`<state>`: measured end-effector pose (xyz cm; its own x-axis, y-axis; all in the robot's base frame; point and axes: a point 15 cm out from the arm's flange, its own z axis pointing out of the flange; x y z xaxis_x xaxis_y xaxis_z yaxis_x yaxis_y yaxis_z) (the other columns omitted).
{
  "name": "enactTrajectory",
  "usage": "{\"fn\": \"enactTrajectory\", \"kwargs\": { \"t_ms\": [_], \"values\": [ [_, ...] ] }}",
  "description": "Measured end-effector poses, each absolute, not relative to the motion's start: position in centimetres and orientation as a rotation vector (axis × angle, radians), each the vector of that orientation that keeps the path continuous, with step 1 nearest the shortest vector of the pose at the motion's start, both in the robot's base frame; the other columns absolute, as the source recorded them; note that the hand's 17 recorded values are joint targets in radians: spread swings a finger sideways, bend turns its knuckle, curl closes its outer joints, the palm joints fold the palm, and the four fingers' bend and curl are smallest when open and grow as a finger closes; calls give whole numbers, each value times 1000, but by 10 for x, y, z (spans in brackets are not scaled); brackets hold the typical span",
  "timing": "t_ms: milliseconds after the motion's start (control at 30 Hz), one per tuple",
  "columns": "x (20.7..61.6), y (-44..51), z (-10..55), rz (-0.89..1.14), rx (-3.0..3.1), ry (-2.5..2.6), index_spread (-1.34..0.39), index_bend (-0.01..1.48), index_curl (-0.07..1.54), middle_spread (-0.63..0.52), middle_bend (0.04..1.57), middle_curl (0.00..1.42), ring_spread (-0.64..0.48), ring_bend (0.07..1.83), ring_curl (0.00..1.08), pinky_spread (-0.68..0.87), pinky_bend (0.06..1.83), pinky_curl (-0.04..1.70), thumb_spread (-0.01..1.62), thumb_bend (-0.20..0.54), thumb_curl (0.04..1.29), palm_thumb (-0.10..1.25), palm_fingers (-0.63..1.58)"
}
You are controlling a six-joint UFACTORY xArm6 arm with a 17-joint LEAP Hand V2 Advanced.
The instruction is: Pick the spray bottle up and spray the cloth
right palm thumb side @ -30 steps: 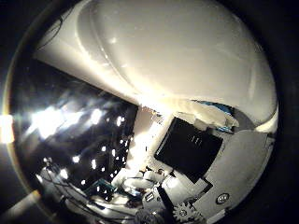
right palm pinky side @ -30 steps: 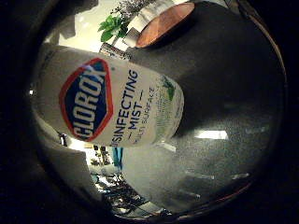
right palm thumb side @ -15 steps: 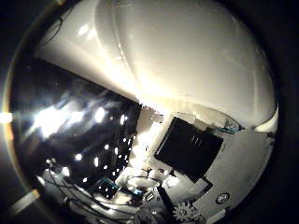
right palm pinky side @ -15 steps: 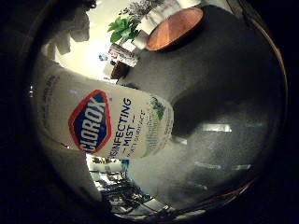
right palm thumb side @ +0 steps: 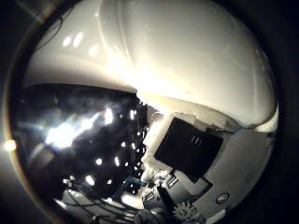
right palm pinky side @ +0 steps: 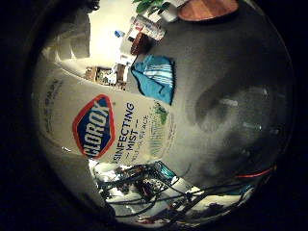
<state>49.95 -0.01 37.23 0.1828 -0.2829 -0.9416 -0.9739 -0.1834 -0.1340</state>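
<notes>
The white spray bottle (right palm pinky side: 110, 134) fills much of the little-finger-side palm view, so it sits close against the palm; its labelled body lies across the view, and its pale curved wall also fills the greater part of the thumb-side palm view. The hand (right palm thumb side: 196, 163) shows only as white and black parts with a small gear beside the bottle's wall, pressed close to it; whether the fingers curl round the bottle cannot be told. Taking the bottle as landmark: beyond its base end, on the dark grey bench (right palm pinky side: 226, 62), lies a teal cloth (right palm pinky side: 155, 77) with pale stripes, rumpled, apart from the bottle. The bench surface is matt and dark, with soft patches of reflected light and a dim shadow near the bottle's base end. Farther past the cloth from the bottle stand a small brown container (right palm pinky side: 140, 43) and a clear bottle (right palm pinky side: 147, 26), then a round wooden board (right palm pinky side: 207, 8) and green plant leaves (right palm pinky side: 149, 5) at the bench's far edge. Behind the bottle the room is bright, with pale walls and cluttered shelving too small to make out.
</notes>
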Motion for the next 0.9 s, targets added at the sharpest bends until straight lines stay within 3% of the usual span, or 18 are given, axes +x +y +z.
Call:
{"fn": "enactTrajectory", "kwargs": {
  "t_ms": [600, 900],
  "values": [
    [435, 86, 399, 1227, -1963, 1237, -189, 1175, 654, -107, 1316, 604, -172, 1416, 565, -243, 1211, 756, 1228, -10, 533, 928, 1211],
    [421, 131, 401, 1321, -2019, 1269, -195, 1163, 664, -108, 1326, 600, -172, 1422, 568, -242, 1197, 798, 1135, -12, 601, 982, 1203]
  ]
}}
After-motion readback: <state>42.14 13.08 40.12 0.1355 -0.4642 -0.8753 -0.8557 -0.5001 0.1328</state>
